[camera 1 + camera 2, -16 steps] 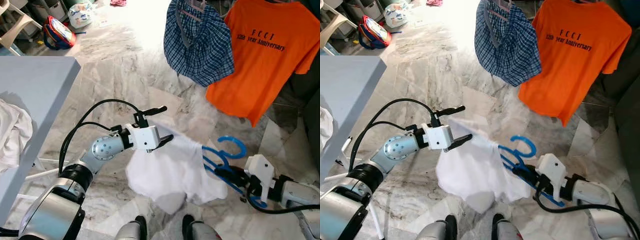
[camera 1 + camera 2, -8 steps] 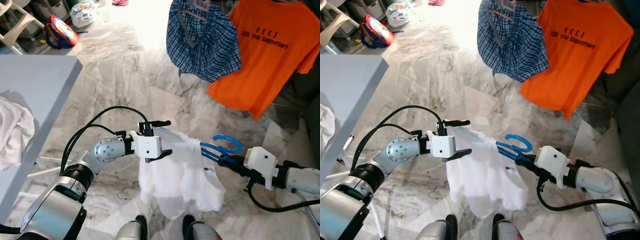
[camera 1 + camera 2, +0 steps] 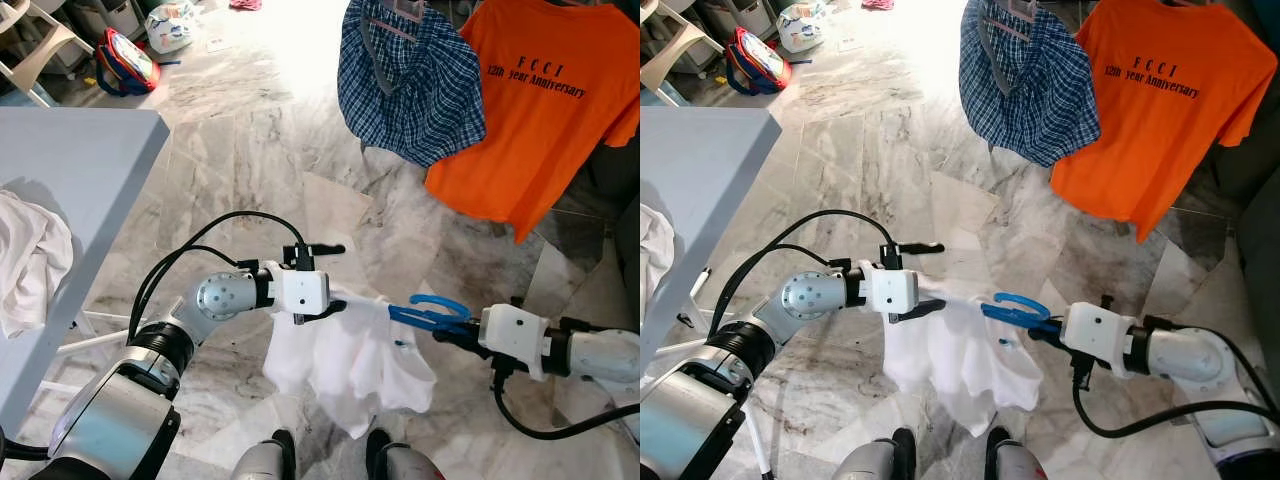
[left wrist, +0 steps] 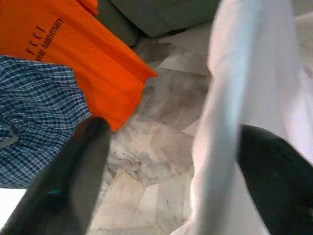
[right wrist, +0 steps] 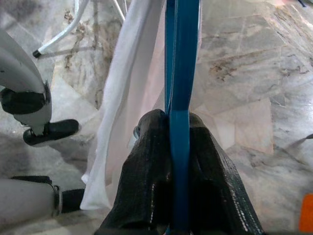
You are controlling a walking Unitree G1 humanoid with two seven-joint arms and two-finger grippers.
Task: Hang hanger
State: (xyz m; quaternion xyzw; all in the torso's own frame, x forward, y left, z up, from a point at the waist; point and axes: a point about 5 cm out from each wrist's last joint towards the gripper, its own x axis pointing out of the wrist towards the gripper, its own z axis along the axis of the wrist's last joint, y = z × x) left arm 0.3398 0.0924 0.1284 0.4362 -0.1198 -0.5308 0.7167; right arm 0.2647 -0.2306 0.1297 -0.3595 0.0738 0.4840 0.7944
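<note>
The right pincer (image 5: 178,147) is clamped on the blue hanger (image 3: 425,313), holding it level above the floor. A white garment (image 3: 350,360) hangs from it. The left pincer (image 3: 322,277), fingers spread, brackets the garment's shoulder, probably to steady it. Beyond hang a plaid shirt (image 3: 410,80) and an orange T-shirt (image 3: 535,100), likely marking the hanging spot.

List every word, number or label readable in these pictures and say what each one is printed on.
"F C C I": dark letters, top line on the chest of the hanging orange T-shirt.
"Anniversary": end of the second line on the same shirt; the characters before it look like a number and "year", but are too small to read surely.
Nothing readable on the checked shirt, white garment or blue hanger.
</note>
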